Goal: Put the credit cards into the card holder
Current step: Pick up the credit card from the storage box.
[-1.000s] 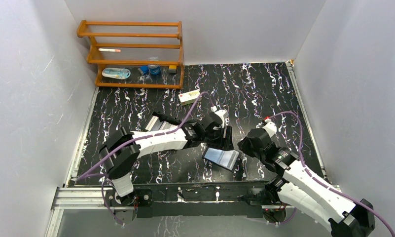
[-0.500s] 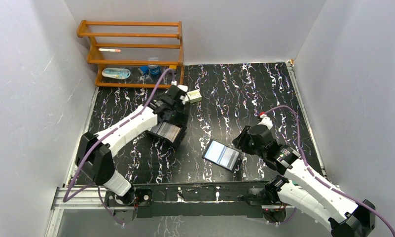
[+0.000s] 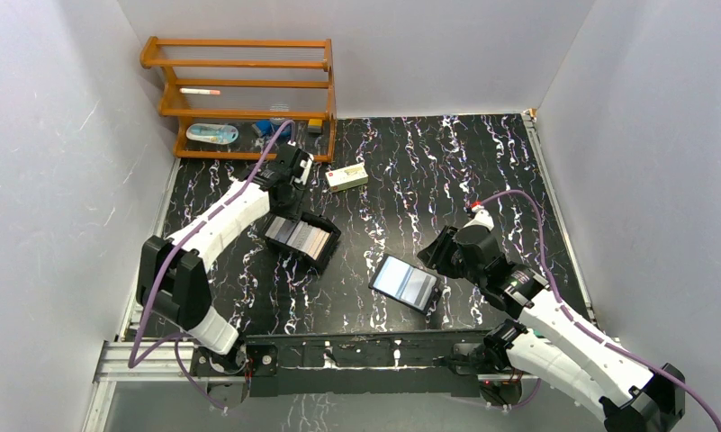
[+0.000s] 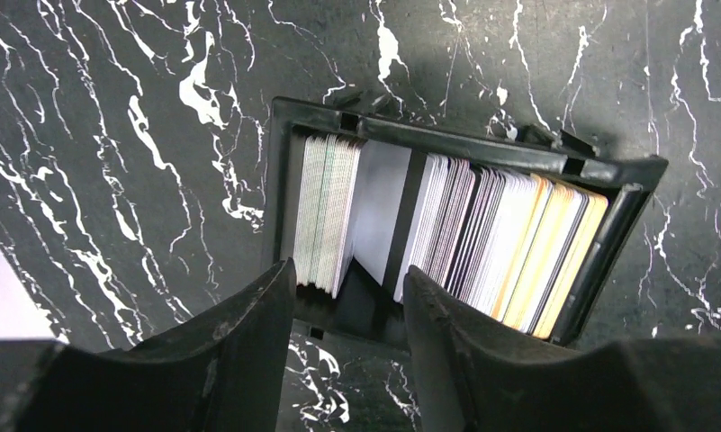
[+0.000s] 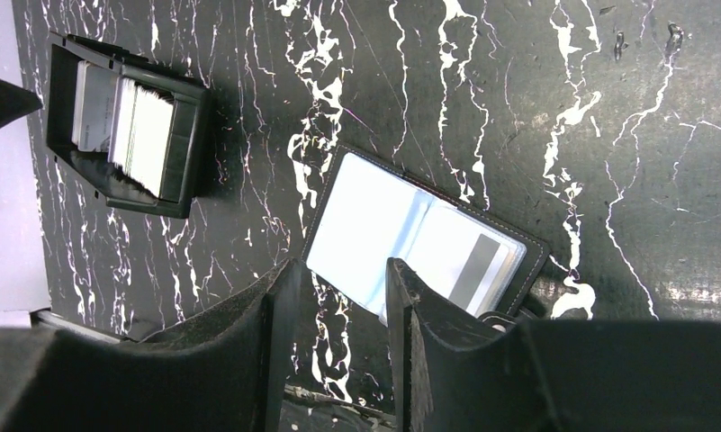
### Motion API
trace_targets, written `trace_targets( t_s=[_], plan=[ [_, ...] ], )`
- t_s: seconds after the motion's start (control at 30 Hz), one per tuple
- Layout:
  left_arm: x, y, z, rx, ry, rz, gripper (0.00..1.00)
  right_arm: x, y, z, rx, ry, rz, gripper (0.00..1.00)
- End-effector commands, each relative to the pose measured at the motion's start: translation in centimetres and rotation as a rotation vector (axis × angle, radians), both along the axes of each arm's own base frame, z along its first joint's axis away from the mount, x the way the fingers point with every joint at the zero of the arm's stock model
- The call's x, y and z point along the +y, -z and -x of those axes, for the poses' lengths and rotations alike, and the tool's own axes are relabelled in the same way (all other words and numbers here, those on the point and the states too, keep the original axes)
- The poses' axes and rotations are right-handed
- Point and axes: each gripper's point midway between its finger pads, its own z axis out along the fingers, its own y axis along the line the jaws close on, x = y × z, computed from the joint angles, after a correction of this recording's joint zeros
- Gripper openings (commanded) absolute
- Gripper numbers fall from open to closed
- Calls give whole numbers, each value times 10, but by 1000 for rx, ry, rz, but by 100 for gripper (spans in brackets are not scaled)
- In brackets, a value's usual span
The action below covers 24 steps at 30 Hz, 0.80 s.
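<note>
Black marble-patterned table (image 3: 482,171) with white veins, boxed in by plain white walls. Two white robot arms reach across it.

The left gripper (image 4: 347,279) hangs with its two dark fingers spread apart, pinching nothing. Directly beneath its fingertips sits an open black box (image 4: 464,144) packed with cards standing on edge. The credit cards (image 4: 325,211), a pale stack, stand just beyond its left finger. A looser white card leans in the gap between the fingers, and white, grey and orange cards stand past the right finger. From above, a cream carton (image 3: 346,176) lies near this gripper, and a wooden rack (image 3: 239,99) stands behind it against the far wall.

The right gripper (image 5: 338,270) is also partly open and empty. The card holder (image 5: 419,238) lies open and flat on the table just under and beyond its fingertips, glossy blue-grey sleeves facing up. A striped card (image 5: 478,261), pale with a grey band, shows inside one sleeve. The two grippers are well apart.
</note>
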Motion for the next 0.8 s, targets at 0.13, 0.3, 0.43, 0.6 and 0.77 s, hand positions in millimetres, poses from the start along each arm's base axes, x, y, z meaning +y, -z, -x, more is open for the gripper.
trace_targets(
  t_s=[0.13,0.3,0.43,0.6,0.77],
  plan=[
    [-10,24,1,70,95,26,44,4,-13,-6,-54,4,-48,47],
    [-19,35,5,100,117,68,34,5,-10,-6,-48,5,-47,46],
    [-23,47,7,138,139,77,32,5,-12,-7,-57,2,-50,45],
    [-23,61,8,167,141,73,35,4,-13,-7,-63,4,-47,44],
    [-20,67,8,175,133,54,35,3,-12,-7,-63,8,-41,44]
  ],
)
